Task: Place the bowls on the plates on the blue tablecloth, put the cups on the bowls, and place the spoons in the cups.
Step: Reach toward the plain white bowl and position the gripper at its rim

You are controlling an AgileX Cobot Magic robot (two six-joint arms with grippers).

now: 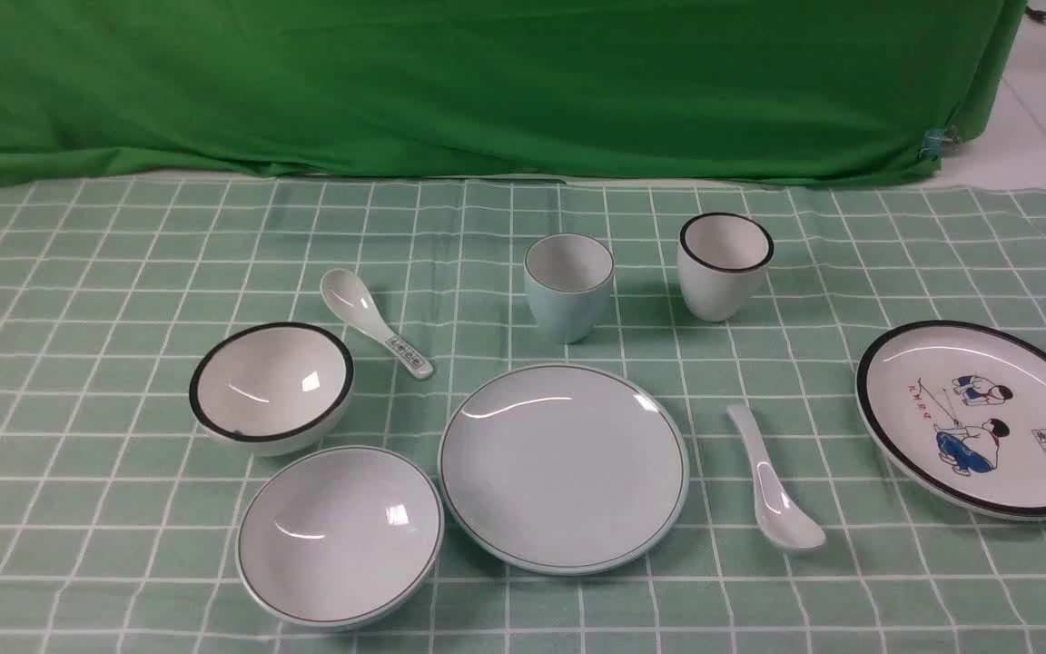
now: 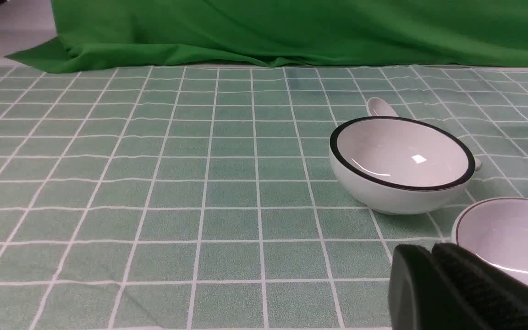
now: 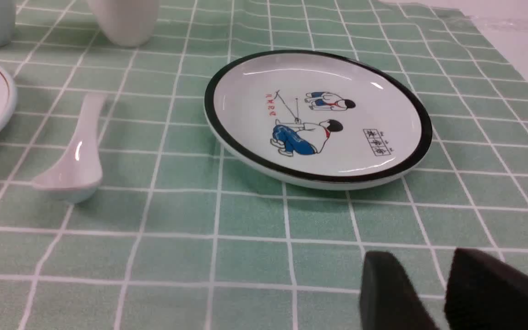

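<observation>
You have the pale blue bowl point(image 1: 340, 536) just left of the pale blue plate point(image 1: 564, 468), likely set for a short lift, with the left gripper point(image 2: 429, 259) clenched empty further left and the right gripper point(image 3: 429, 268) parted and empty off its right.

The pale mint blue-green cloth point(image 1: 78, 409) carries a white grid. The round pale blue ceramic plate point(image 1: 564, 468) and shallow pale blue ceramic bowl point(image 1: 340, 536) bear thin dark rim lines. Beyond the black right gripper point(image 3: 422, 263), the round white ceramic plate point(image 3: 316, 119) shows a black rim and blue-clad cartoon children.
</observation>
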